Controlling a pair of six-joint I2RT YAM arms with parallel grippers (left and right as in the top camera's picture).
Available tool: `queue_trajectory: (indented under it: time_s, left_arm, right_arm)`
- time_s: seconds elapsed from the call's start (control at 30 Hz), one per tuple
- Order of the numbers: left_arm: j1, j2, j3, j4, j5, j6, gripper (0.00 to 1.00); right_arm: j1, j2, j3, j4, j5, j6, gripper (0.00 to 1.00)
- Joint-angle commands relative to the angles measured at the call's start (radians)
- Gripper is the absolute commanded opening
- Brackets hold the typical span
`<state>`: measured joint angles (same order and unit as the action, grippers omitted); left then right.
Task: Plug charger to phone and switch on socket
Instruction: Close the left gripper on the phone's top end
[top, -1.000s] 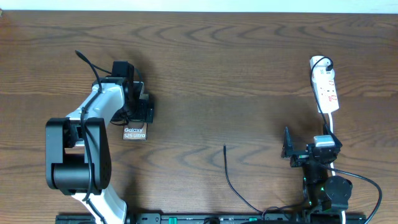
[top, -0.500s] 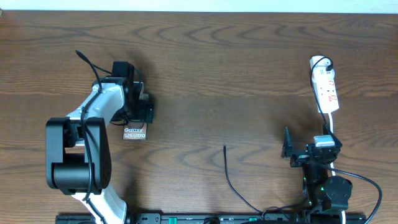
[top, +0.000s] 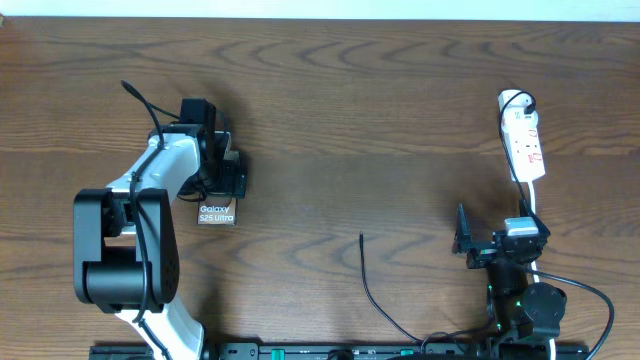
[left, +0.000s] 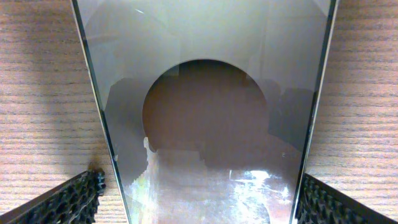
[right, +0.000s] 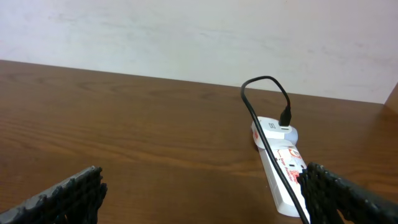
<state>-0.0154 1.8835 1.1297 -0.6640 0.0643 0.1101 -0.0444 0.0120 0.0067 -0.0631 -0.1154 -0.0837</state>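
Item: socket (right: 278, 176), narrow white strip with red markings, lying flat on the dark wood surface (right: 137, 130).
- Black cable (right: 264, 83): plugged into the socket's far end, rising in a loop above it, then running back along its top face (lower run leaves the frame).
- Right hand (right: 202, 190): ribbed black fingertips (right: 73, 191) set wide apart, one overlapping the socket's near end, the other well to the socket's left.
- Pale wall (right: 186, 31): behind the socket.
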Motion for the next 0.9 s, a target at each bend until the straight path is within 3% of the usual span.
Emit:
queue_trajectory:
  time_s: [0.0,0.87]
  left_arm:
    - [0.003,0.052,-0.013,0.002,-0.005,0.017,0.96]
    - [0.003,0.052,-0.013,0.003,0.006,0.016,0.96]
  right_arm:
    - [0.007,-0.005,-0.001,-0.005,0.004,0.012,0.99]
    - [0.007,-0.005,-0.001,-0.005,0.004,0.012,0.99]
